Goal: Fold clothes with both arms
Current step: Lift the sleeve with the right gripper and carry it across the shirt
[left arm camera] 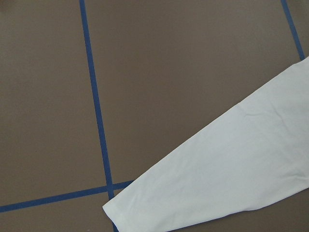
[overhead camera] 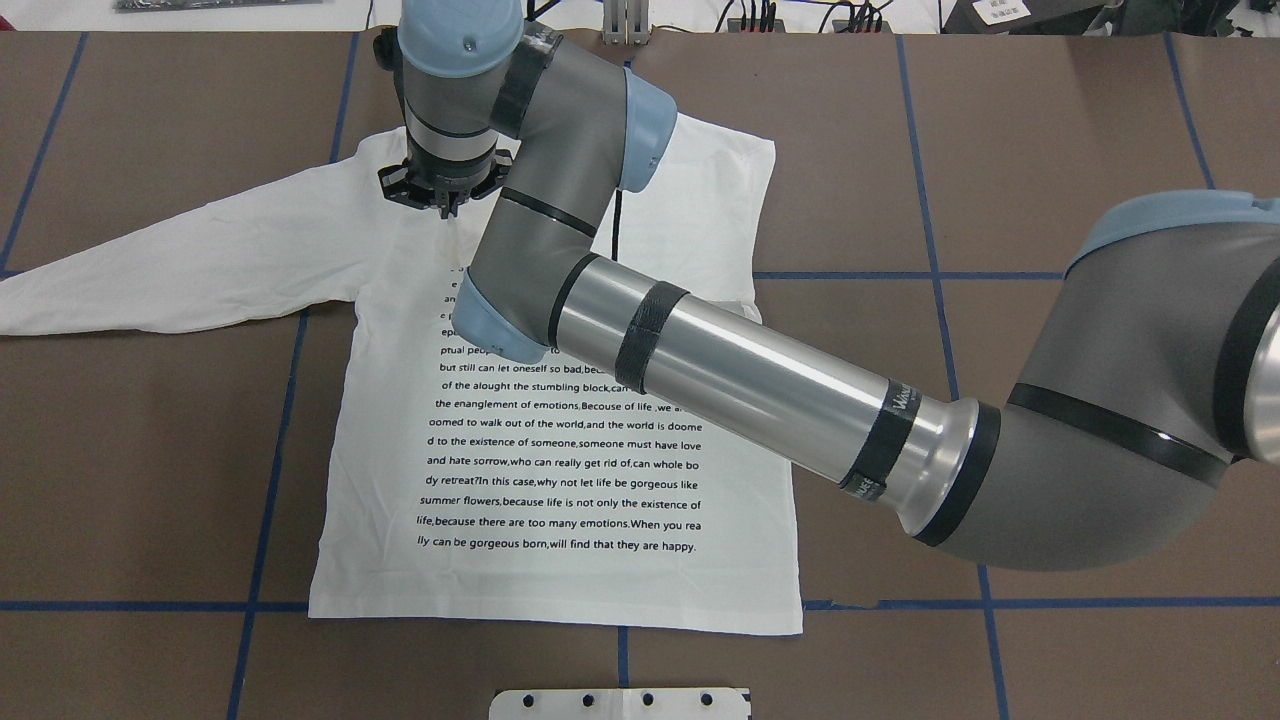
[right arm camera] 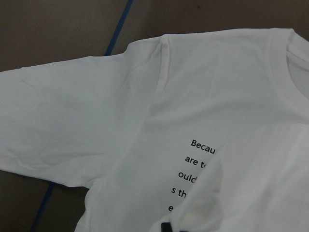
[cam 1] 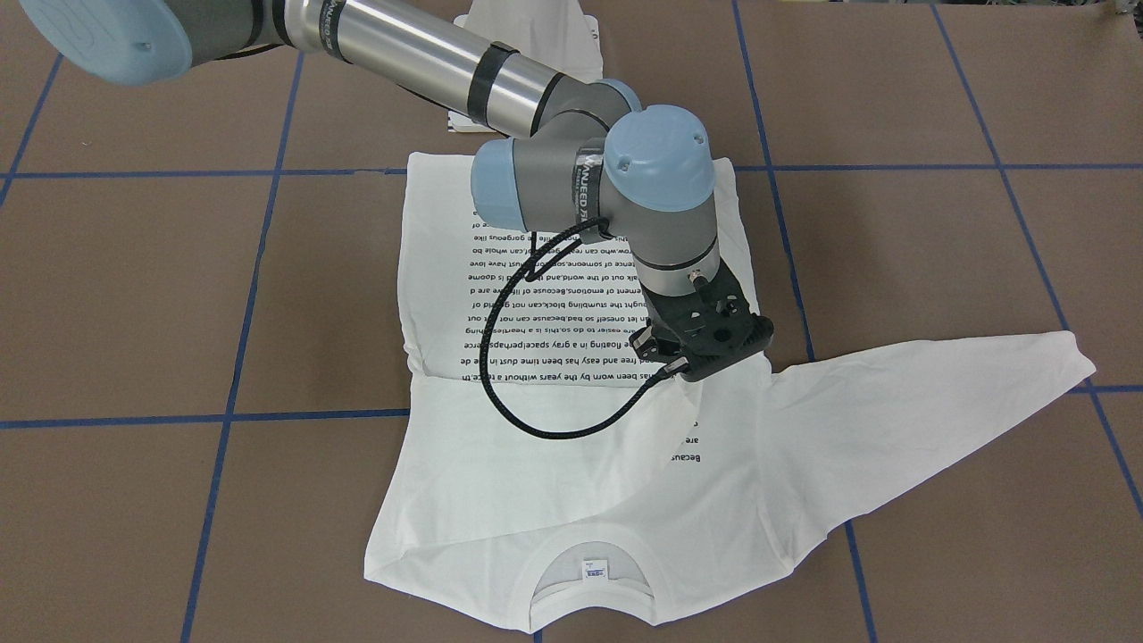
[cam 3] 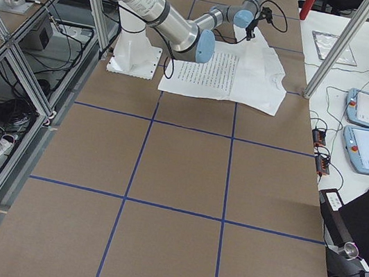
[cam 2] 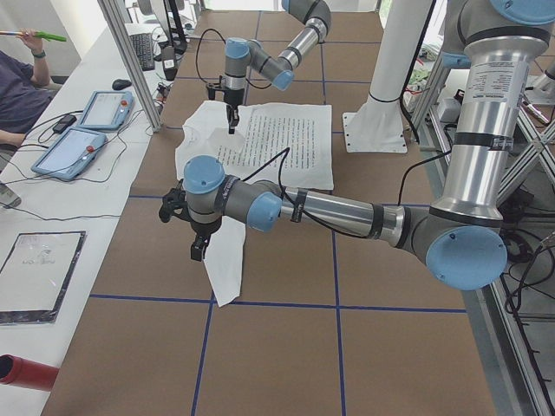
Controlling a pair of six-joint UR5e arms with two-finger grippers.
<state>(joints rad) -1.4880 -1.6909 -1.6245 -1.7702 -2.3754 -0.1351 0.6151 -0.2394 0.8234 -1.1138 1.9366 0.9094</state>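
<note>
The clothes, a white long-sleeved T-shirt (overhead camera: 560,560), lie print-up on the brown table, with the collar (cam 1: 589,545) at the far side. One sleeve (overhead camera: 180,270) stretches out flat toward my left. The other sleeve is folded across the chest, and its end rises into my right gripper (overhead camera: 446,208), which reaches across and appears shut on it near the shoulder. In the right wrist view, blurred white cloth (right arm camera: 203,208) hangs close under the camera. My left gripper (cam 2: 199,251) hovers over the outstretched sleeve's cuff (left arm camera: 145,208); it is open.
The white pedestal base (overhead camera: 620,703) stands at the near table edge, behind the shirt's hem. Blue tape lines (overhead camera: 280,420) cross the table. Control tablets (cam 2: 104,108) and a seated person (cam 2: 17,87) are on the side bench beyond an aluminium post (cam 2: 130,61).
</note>
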